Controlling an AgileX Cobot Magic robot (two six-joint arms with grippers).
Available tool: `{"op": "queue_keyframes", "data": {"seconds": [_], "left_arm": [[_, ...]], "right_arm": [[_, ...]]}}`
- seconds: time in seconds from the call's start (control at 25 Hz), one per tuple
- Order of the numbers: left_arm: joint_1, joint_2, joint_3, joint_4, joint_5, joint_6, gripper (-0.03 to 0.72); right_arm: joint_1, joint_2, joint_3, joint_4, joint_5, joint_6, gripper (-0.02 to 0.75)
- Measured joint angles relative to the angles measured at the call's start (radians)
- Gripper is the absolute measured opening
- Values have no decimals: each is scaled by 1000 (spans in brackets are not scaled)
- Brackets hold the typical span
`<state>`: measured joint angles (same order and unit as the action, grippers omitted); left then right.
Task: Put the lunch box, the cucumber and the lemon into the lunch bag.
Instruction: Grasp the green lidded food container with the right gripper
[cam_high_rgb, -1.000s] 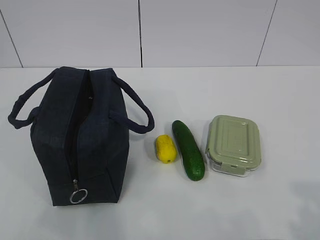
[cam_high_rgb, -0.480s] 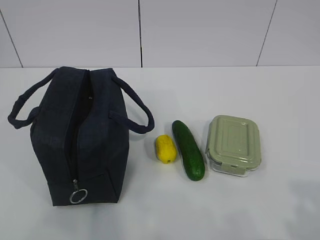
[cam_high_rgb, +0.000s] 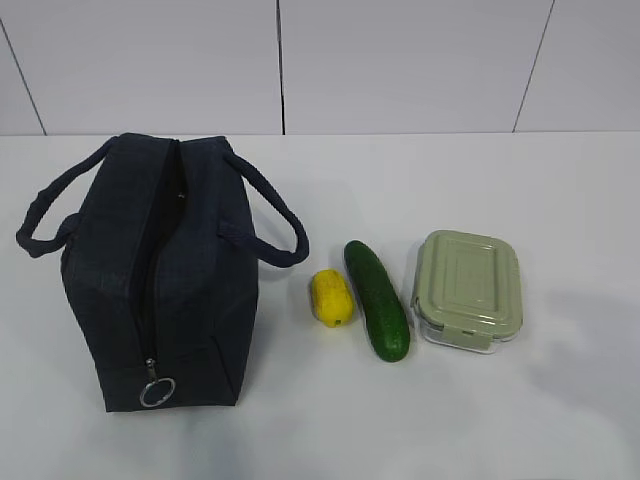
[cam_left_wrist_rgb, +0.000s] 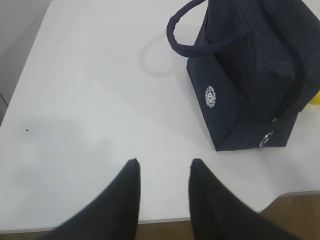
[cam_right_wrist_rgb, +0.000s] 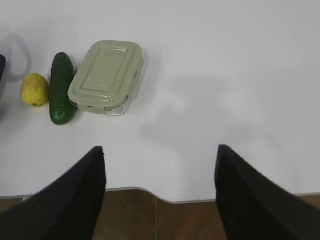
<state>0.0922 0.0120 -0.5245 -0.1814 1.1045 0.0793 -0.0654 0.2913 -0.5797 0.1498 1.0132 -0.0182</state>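
Observation:
The dark navy lunch bag (cam_high_rgb: 160, 270) stands on the left of the white table, with a narrow dark gap along its top zipper and the ring pull (cam_high_rgb: 157, 391) at the near end. To its right lie the yellow lemon (cam_high_rgb: 331, 297), the dark green cucumber (cam_high_rgb: 377, 300) and the lunch box (cam_high_rgb: 467, 288) with its sage-green lid on. My left gripper (cam_left_wrist_rgb: 165, 162) is open and empty over the table's front edge, with the bag (cam_left_wrist_rgb: 245, 85) ahead on the right. My right gripper (cam_right_wrist_rgb: 160, 148) is wide open and empty, well short of the lunch box (cam_right_wrist_rgb: 106, 76), cucumber (cam_right_wrist_rgb: 61, 87) and lemon (cam_right_wrist_rgb: 35, 89). Neither gripper shows in the exterior view.
The white table (cam_high_rgb: 450, 180) runs back to a white panelled wall (cam_high_rgb: 400, 60). Its front edge (cam_right_wrist_rgb: 150, 191) lies just under my right gripper, with brown floor below. The bag's two loop handles (cam_high_rgb: 270, 215) hang out to either side.
The bag, lemon, cucumber and lunch box have not moved. A faint shadow on the table at the right of the exterior view has shifted and spread.

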Motion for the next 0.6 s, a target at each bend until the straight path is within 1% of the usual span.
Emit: {"op": "queue_keyframes", "data": {"seconds": [0.32,0.44,0.6], "left_arm": [[0,0,0,21,0,0,239],[0,0,0,21,0,0,239],[0,0,0,22,0,0,239]], "right_arm": [[0,345,-53,32,0,0,507],[0,461,-81,72,-6,-23,507],[0,612,-134,143,-34,-105,507]]}}
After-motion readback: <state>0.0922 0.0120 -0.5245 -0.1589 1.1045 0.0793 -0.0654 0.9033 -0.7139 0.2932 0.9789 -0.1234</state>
